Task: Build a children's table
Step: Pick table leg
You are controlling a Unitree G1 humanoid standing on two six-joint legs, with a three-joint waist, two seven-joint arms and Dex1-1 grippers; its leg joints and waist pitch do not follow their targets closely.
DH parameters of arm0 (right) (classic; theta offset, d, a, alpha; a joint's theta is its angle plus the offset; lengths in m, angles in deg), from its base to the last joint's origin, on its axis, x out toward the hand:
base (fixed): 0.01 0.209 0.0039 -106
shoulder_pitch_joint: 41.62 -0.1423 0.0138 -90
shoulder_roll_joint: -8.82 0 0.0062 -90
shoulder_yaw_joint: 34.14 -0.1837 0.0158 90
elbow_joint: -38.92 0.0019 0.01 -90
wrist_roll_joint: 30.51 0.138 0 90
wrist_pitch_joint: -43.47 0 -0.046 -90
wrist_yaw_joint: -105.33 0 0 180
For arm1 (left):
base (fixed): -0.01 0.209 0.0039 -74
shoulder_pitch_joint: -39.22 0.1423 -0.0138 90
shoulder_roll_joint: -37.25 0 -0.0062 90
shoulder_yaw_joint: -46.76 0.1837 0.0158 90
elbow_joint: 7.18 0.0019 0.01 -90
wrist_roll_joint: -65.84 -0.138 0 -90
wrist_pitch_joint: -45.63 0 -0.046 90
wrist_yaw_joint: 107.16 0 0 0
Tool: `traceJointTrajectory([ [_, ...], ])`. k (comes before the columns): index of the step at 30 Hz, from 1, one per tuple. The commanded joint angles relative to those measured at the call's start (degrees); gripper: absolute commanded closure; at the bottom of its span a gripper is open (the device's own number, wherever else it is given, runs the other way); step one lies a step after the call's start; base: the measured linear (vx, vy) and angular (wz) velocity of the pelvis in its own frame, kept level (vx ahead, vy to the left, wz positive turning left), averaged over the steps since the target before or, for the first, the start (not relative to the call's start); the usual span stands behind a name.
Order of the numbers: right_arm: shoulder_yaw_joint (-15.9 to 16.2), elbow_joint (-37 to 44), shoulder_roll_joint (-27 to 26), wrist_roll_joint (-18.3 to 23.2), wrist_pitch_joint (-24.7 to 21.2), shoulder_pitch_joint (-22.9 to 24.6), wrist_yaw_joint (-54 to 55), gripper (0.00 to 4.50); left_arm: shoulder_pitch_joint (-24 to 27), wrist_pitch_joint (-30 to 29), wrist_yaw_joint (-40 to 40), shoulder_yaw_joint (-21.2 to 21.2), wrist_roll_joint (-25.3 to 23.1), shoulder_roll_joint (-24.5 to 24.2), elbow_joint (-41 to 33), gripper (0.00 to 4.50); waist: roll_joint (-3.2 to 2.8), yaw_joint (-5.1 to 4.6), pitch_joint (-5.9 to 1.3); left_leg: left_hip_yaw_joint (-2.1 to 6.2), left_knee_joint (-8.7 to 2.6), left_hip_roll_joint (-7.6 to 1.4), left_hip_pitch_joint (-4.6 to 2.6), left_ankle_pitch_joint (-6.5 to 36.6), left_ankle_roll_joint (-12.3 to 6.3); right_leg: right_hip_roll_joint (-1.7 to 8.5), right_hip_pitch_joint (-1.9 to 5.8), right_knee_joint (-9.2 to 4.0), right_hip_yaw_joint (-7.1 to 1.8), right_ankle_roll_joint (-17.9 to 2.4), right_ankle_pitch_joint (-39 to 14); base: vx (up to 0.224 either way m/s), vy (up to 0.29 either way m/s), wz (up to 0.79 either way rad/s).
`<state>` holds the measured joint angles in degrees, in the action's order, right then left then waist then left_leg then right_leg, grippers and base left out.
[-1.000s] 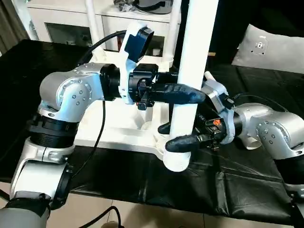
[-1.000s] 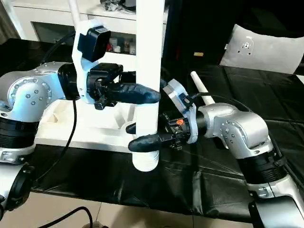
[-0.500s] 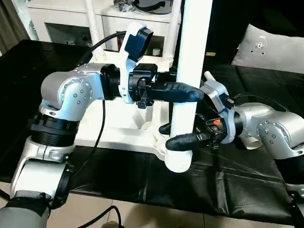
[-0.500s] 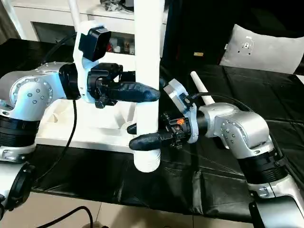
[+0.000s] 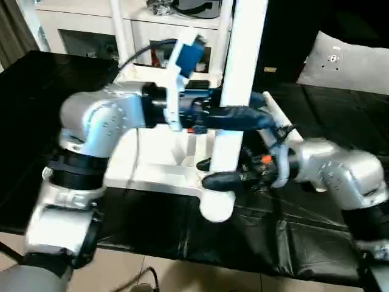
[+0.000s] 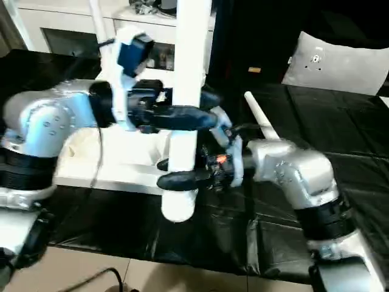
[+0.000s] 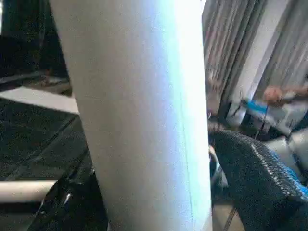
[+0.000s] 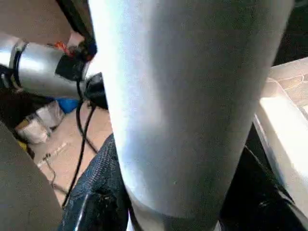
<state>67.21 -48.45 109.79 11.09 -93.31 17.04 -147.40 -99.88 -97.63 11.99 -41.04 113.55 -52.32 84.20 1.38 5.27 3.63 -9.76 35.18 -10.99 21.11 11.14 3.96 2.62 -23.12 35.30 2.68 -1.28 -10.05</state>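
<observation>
Seating leg: the robot is standing a white leg upright, with its rounded lower end at the near corner socket of the tabletop, which is lying on the bench draped in black sheeting.
Right claw: the right claw is clamping the leg low down, one black finger crossing in front and one passing behind.
Left claw: the left claw is sitting higher on the same leg; the front finger is lying across it, but whether it is gripping or letting go cannot be told.
Other legs: two more legs appear to be standing upright at the far side, and one loose leg is lying on the bench behind the right arm.
Progress: judging by this, the table is roughly halfway; this leg is not yet clearly home, and the loose one is waiting.
Beyond: a grey-white pillow-like bag is resting at the far right.
Writing: a small mark on the bag is too small to read; no brand is legible.
</observation>
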Motion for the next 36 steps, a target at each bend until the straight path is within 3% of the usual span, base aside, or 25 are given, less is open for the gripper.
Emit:
traceJointTrajectory([
  [1, -2.9, 1.1, -0.7, 2.2, -0.9, 1.1, 2.5, 2.60, 1.1, -1.2, 0.9, -2.8, 5.4, 1.5, -3.7, 0.84, -0.32, 0.26, -4.69, 0.37, -3.37, -1.60, -0.17, 3.8, -0.49, 4.42, 3.95, -3.45, -2.29, -12.6, -7.8, 0.000, 0.000, 0.00],
  [2, -5.2, 2.2, -2.2, 4.5, -2.1, 2.9, 4.4, 2.60, 3.2, -3.3, 3.7, -6.4, 12.2, 4.9, -5.1, 0.84, -0.60, 0.19, -4.78, 0.32, -3.28, -1.60, -0.10, 3.4, -0.57, 4.40, 3.94, -3.11, -2.32, -13.5, -5.9, 0.000, 0.000, 0.00],
  [4, -5.8, 2.5, -2.5, 5.1, -2.3, 3.4, 4.8, 2.60, 3.7, -3.9, 4.6, -7.3, 13.9, 5.8, -5.3, 0.60, -0.32, 0.33, -4.71, 0.29, -3.25, -1.49, -0.24, 5.5, -0.75, 4.40, 3.96, -3.55, -2.18, -13.8, -8.0, 0.000, 0.000, 0.00],
  [5, -6.5, 3.2, -3.0, 6.1, -2.6, 4.4, 5.5, 2.60, 4.9, -3.8, 5.5, -7.9, 15.6, 7.0, -5.8, 0.48, -0.68, 0.39, -4.67, 0.38, -3.30, -1.47, -0.36, 5.8, -0.72, 4.28, 3.79, -3.67, -2.12, -13.4, -9.1, 0.000, 0.000, 0.00],
  [9, -8.8, 5.6, -5.4, 8.9, -3.0, 7.6, 8.9, 2.60, 7.9, -0.5, 12.5, -11.9, 20.5, 13.3, -5.5, 0.21, -0.39, 0.37, -4.16, 0.30, -3.46, -1.62, -0.60, 8.5, -0.28, 4.46, 3.57, -4.90, -2.01, -10.7, -17.1, 0.000, 0.000, 0.00],
  [11, -9.8, 6.7, -7.3, 9.5, -2.2, 9.4, 11.6, 2.60, 9.1, 2.0, 16.9, -14.5, 22.8, 16.8, -4.6, 0.03, -0.51, 0.46, -4.21, 0.42, -3.54, -1.77, -0.56, 8.4, 0.00, 4.53, 3.53, -4.84, -1.96, -9.8, -18.2, 0.000, 0.000, 0.00],
  [12, -9.7, 7.2, -8.3, 8.8, -1.2, 10.4, 13.0, 2.60, 9.7, 3.1, 19.4, -15.7, 23.5, 18.2, -4.1, 0.00, -1.29, 0.59, -4.19, 0.62, -3.66, -1.71, -0.79, 9.2, 0.24, 4.56, 3.38, -5.11, -1.71, -8.7, -20.4, 0.000, 0.000, 0.00],
  [13, -9.8, 7.5, -9.0, 8.2, -0.5, 10.9, 14.1, 2.60, 10.0, 3.2, 20.9, -16.3, 23.5, 18.7, -4.1, 0.00, -0.96, 0.42, -4.13, 0.57, -3.74, -1.78, -0.65, 9.5, 0.43, 4.53, 3.35, -5.42, -1.64, -8.2, -20.7, 0.000, 0.000, 0.00],
  [14, -10.0, 8.3, -10.5, 7.4, 0.6, 11.9, 16.7, 2.60, 10.9, 3.9, 24.0, -17.1, 22.1, 19.7, -4.4, 0.00, -0.70, 0.38, -4.15, 0.59, -3.80, -1.63, -0.85, 10.3, 0.55, 4.44, 3.29, -5.57, -1.51, -7.3, -21.7, 0.000, 0.000, 0.00],
  [15, -9.9, 8.8, -11.0, 6.8, 1.2, 12.3, 17.7, 2.60, 11.3, 4.0, 25.3, -16.7, 20.3, 19.6, -4.6, 0.00, -1.32, 0.36, -4.12, 0.75, -3.88, -1.63, -0.79, 10.5, 0.74, 4.46, 3.23, -5.48, -1.50, -7.0, -22.0, 0.000, 0.000, 0.00],
  [16, -9.8, 9.1, -11.2, 6.4, 1.5, 12.5, 18.3, 2.60, 11.6, 4.1, 26.1, -16.4, 19.1, 19.5, -4.7, 0.00, -0.93, 0.12, -4.07, 0.76, -3.98, -1.52, -0.75, 10.9, 0.71, 4.32, 3.23, -5.85, -1.37, -5.8, -23.0, 0.000, 0.000, 0.00],
  [18, -10.0, 9.7, -12.7, 4.7, 3.2, 13.0, 21.3, 2.60, 12.4, 5.5, 28.6, -15.2, 14.4, 18.9, -5.2, 0.00, -1.24, -0.09, -3.98, 0.83, -4.04, -1.49, -0.71, 11.2, 0.73, 4.43, 3.03, -6.16, -1.36, -3.9, -25.2, 0.000, 0.000, 0.00],
  [22, -8.9, 10.3, -15.6, -2.8, 8.7, 13.2, 29.5, 2.60, 13.8, 10.2, 38.8, -13.3, 2.4, 17.2, -4.9, 0.00, -0.90, -0.56, -4.01, 0.92, -4.17, -1.48, -0.66, 11.0, 1.33, 4.55, 2.75, -6.43, -1.24, -1.2, -27.4, 0.000, 0.000, 0.00],
  [26, -7.9, 9.2, -17.5, -7.8, 12.8, 12.8, 34.9, 2.60, 14.5, 11.3, 46.1, -12.5, -1.8, 15.5, -4.8, 0.00, -1.44, -0.71, -4.26, 1.09, -4.27, -1.54, -0.48, 10.8, 1.91, 4.48, 2.84, -5.77, -1.22, -2.1, -23.4, 0.000, 0.000, 0.00],
  [28, -6.9, 8.4, -17.4, -10.6, 14.6, 12.4, 36.6, 2.60, 15.1, 10.4, 45.4, -10.2, -3.4, 14.3, -6.8, 0.00, -1.18, -0.83, -4.33, 1.09, -4.30, -1.74, -0.44, 10.2, 1.80, 4.39, 2.83, -5.46, -1.32, -2.8, -20.5, 0.000, 0.000, 0.00],
  [29, -5.3, 7.1, -16.6, -13.9, 16.3, 11.8, 37.6, 2.60, 15.4, 9.3, 43.3, -6.0, -6.1, 12.7, -9.9, 0.00, -1.18, -0.71, -4.39, 1.20, -4.38, -1.91, -0.46, 9.5, 1.82, 4.48, 2.90, -5.06, -1.44, -3.5, -18.3, 0.000, 0.000, 0.00],
  [32, -4.2, 6.4, -16.4, -16.2, 17.5, 11.7, 38.2, 2.60, 15.5, 8.4, 42.6, -4.4, -6.2, 13.2, -11.9, 0.00, -1.23, -0.68, -4.37, 0.68, -4.08, -1.80, -0.53, 8.3, 1.63, 4.45, 2.80, -4.64, -1.74, -6.0, -14.0, 0.000, 0.000, 0.00],
  [36, -4.1, 5.6, -17.2, -17.4, 19.3, 11.5, 38.9, 2.60, 15.1, 11.3, 45.8, -7.4, -4.8, 16.0, -9.6, 0.00, -1.24, -0.89, -4.22, 0.65, -4.19, -1.69, -0.23, 9.5, 1.17, 4.52, 3.16, -4.80, -1.70, -6.8, -14.3, 0.000, 0.000, 0.00],
])
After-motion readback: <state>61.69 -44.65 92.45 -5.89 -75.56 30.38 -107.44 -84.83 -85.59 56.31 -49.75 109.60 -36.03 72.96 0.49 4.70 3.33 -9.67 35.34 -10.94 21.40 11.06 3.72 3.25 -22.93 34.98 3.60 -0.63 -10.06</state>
